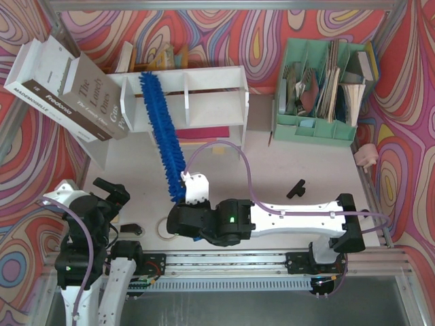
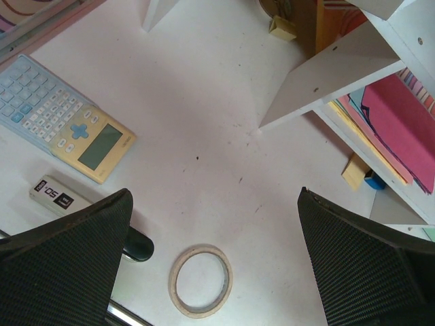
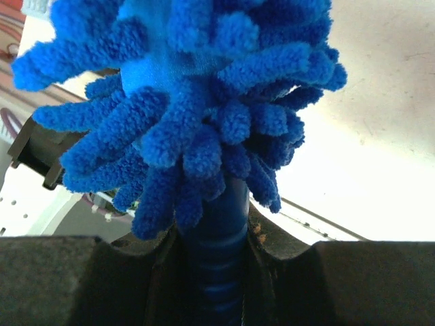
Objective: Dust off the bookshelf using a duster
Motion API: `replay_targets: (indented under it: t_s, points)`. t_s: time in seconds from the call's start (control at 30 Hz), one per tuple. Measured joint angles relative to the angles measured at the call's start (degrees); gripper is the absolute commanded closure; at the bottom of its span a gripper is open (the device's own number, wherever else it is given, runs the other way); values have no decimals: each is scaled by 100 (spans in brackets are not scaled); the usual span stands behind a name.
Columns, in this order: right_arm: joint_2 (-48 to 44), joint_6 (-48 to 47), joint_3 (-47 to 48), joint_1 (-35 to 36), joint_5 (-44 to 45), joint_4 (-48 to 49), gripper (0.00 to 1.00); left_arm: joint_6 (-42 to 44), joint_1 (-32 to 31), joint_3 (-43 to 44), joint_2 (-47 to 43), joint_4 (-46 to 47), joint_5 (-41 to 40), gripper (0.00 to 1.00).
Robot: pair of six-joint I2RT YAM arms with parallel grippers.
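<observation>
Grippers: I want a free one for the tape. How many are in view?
2. The left gripper sits bottom left, open and empty; the right gripper is bottom centre, shut on the handle of the duster. None seems hidden.

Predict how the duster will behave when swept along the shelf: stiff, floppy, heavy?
Probably light: the duster is mostly fluffy strands. Strands likely flop and bend on contact. Its ribbed handle, pinched by the right claw, probably won't slip.
</observation>
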Motion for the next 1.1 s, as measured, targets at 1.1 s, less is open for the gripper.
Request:
replay_targets:
  t_s: [1.1]
  points:
    - [153,-269,-63,107,-118,629,100,2,0,-9,2,4,2,2]
